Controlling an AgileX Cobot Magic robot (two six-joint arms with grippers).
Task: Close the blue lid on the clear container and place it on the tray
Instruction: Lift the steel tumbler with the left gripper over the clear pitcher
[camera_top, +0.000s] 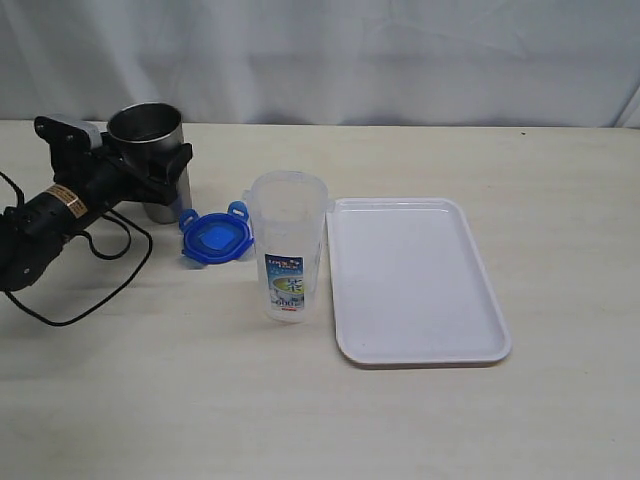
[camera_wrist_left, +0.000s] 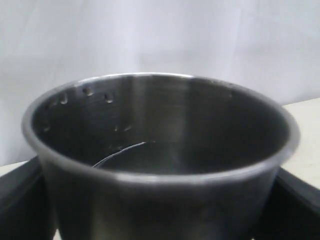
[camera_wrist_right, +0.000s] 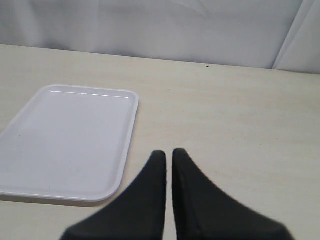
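Looks slightly down into a steel cup (camera_wrist_left: 165, 210) from very close, upright and filling nearly the whole picture. Shows a bright rolled rim, a dark brushed inner wall, and a thin pale arc low inside. Catches a few small specks or droplets high on the inner wall, too blurred to tell which. Finds black fingers (camera_wrist_left: 20, 205) at both lower corners, one on each side of the cup and lying against its outer wall. Takes in a white curtain (camera_wrist_left: 150, 35) behind, with slivers of pale table (camera_wrist_left: 311, 120) beside the cup.
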